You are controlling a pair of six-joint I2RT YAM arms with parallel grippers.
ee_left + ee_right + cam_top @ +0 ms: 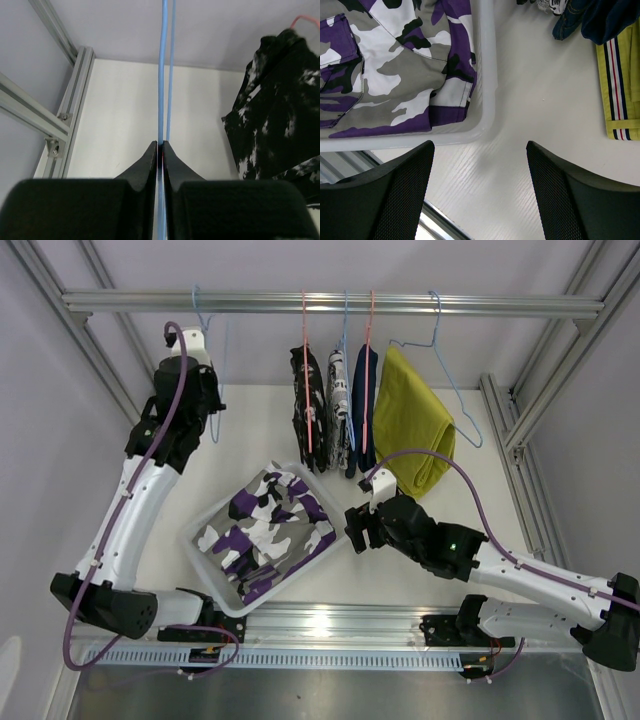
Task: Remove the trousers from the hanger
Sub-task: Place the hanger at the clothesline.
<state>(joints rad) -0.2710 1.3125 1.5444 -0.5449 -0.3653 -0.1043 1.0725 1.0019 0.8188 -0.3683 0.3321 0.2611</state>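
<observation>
Lying folded in the white tray (489,75) — purple camouflage trousers (265,530)

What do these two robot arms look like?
The left arm and right arm match: white shells, black joints, each trailing a purple cable. The fingers are black wedges with fine mesh texture. A small green light glows on the right one.

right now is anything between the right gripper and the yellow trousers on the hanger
Nothing visible does. The right gripper hangs open over bare table just past the tray corner, and only that white surface lies between its fingers and the yellow trousers. The navy trousers hang close beside them on the left.
</observation>
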